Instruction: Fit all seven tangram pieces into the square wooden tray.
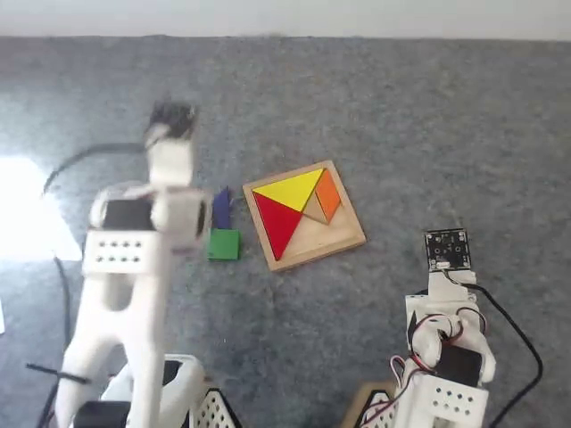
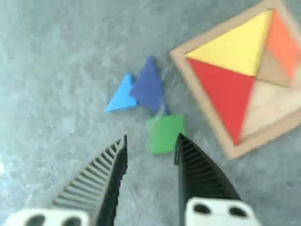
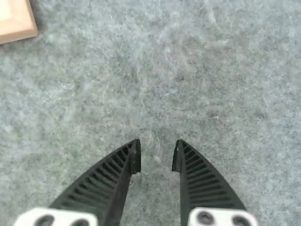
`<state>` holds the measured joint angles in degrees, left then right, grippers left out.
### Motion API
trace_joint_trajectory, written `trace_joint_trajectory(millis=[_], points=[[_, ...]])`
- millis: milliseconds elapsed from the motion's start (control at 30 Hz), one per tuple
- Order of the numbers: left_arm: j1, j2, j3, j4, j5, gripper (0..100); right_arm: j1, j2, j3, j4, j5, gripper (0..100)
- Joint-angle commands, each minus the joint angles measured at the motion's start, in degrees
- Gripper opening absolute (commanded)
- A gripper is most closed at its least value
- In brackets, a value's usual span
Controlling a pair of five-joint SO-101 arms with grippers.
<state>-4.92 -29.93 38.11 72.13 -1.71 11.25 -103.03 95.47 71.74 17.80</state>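
Note:
The square wooden tray (image 1: 350, 241) lies mid-table and holds a yellow triangle (image 1: 290, 188), a red triangle (image 1: 277, 224) and an orange piece (image 1: 328, 195). Left of the tray lie a green square (image 1: 223, 244) and a dark blue piece (image 1: 221, 207). The left wrist view adds a light blue triangle (image 2: 121, 93) beside the dark blue piece (image 2: 149, 85), with the green square (image 2: 164, 133) and the tray (image 2: 277, 132). My left gripper (image 2: 151, 142) hangs open just above and short of the green square. My right gripper (image 3: 156, 153) is open over bare carpet, near the tray's corner (image 3: 16, 21).
Grey carpet (image 1: 401, 116) covers the whole table. The left arm's white body (image 1: 134, 259) stands left of the loose pieces, with a black cable (image 1: 76, 160) trailing behind it. The right arm's base (image 1: 446, 357) sits at the front right.

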Motion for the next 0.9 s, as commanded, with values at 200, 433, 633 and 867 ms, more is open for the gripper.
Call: trace_joint_trajectory(millis=[200,433,633,867], points=[[1.49,8.09,8.57,-6.33,-2.46,21,-0.48,-0.48,0.97,-0.22,0.53,13.6],[2.11,21.98,2.42,-11.78,0.18,21,-0.48,-0.48,0.97,-0.22,0.53,13.6],[2.20,33.14,-4.44,-12.40,4.40,21,-0.48,-0.48,0.97,-0.22,0.44,13.5],[2.90,37.19,-6.81,-14.51,4.75,21,-0.48,-0.48,0.97,-0.22,0.44,13.5]])
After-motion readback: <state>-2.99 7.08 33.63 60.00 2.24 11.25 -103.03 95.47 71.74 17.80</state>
